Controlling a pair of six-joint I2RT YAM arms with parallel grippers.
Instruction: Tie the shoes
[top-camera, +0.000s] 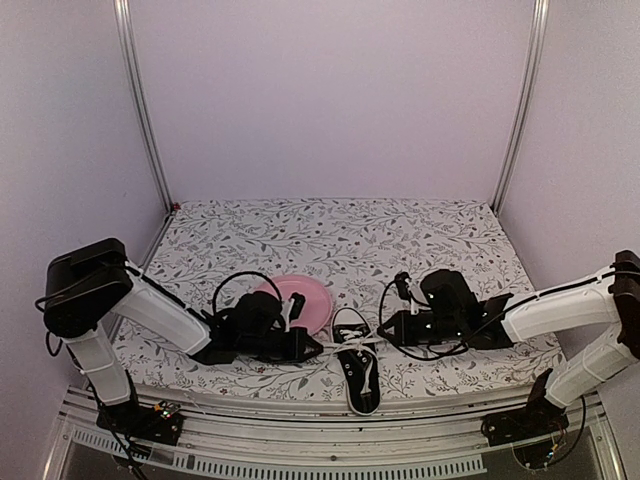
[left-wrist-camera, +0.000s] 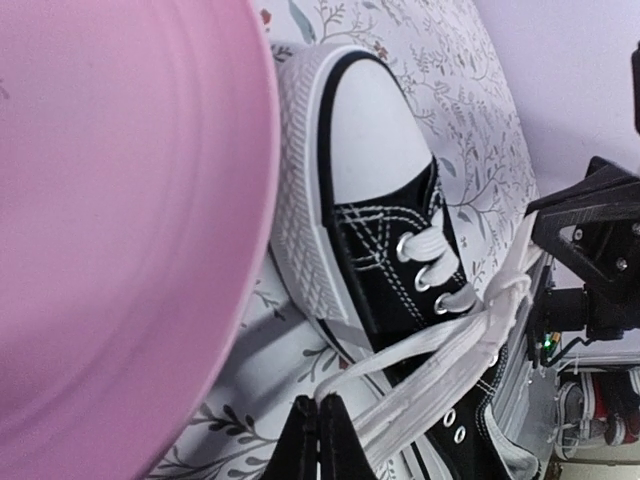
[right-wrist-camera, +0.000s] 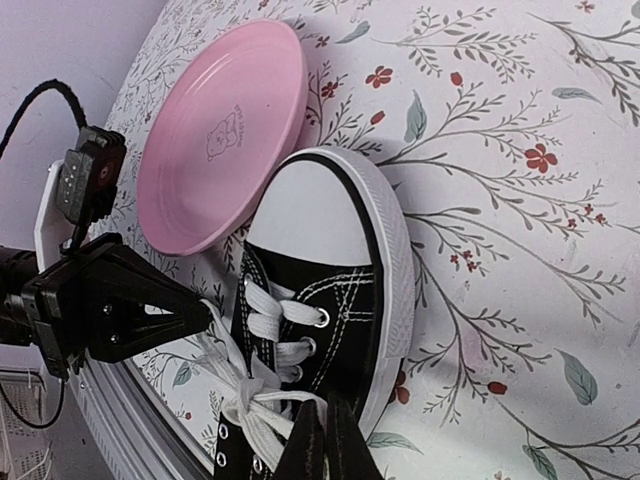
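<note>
**A:** Down at the near edge of the table (top-camera: 420, 225), about midway along it, sits the black sneaker (top-camera: 357, 378). Its white toe cap points toward the far edge, just beside the pink plate (top-camera: 305, 297).

**B:** And both arms are low, one on either side of it! Left gripper (top-camera: 318, 346): fingers (left-wrist-camera: 318, 445) pressed right together, with a strand of the white laces (left-wrist-camera: 430, 365) pinched at the tips. That strand runs up to the knot above the eyelets.

**A:** Right gripper (top-camera: 382, 329) comes in from the opposite side. Its fingers (right-wrist-camera: 325, 445) are closed tight too, and a lace loop leads into them.

**B:** The two grippers face each other across the tongue, apart, with laces stretched between them.
</note>
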